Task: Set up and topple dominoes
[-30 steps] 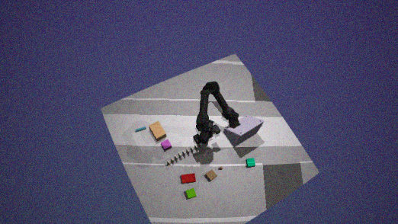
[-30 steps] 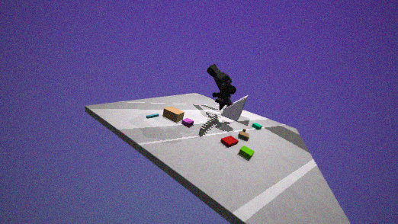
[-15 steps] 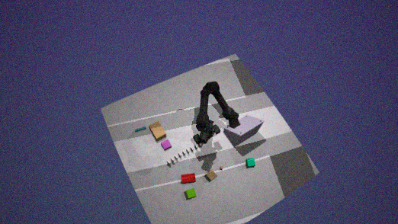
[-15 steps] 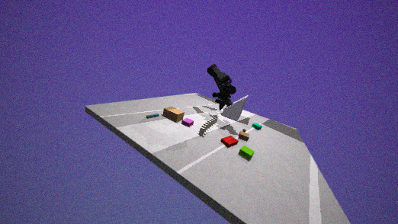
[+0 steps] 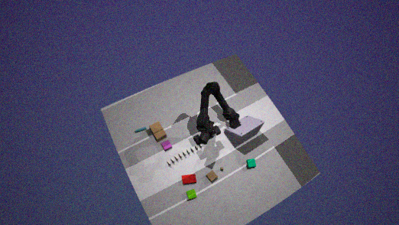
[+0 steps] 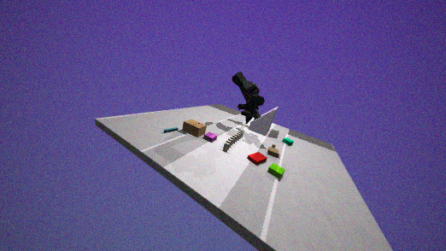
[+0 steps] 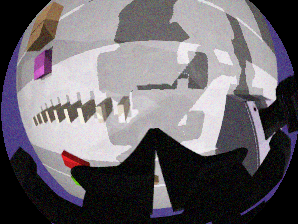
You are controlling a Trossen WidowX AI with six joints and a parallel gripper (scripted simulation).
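A row of several small grey dominoes (image 5: 183, 154) (image 6: 232, 140) (image 7: 80, 110) stands upright on the light strip of the table (image 5: 126, 115). My gripper (image 5: 201, 141) (image 7: 153, 132) is shut with nothing between its fingers. It hangs low just beyond the end of the row nearest the arm's base, apart from the last domino. In the wrist view the row runs to the left of the closed fingertips. In the exterior view the gripper's tips are hard to make out below the arm (image 6: 249, 107).
A brown box (image 5: 157, 131) (image 6: 194, 127) (image 7: 45, 23), a magenta block (image 5: 166, 145) (image 6: 210, 137) (image 7: 44, 63) and a teal bar (image 5: 140, 129) lie beyond the row. A red block (image 5: 189, 178) (image 6: 257, 158), small brown block (image 5: 212, 176), green block (image 5: 191, 194) and teal block (image 5: 251, 163) lie nearer. A lavender wedge (image 5: 244, 128) stands beside the arm.
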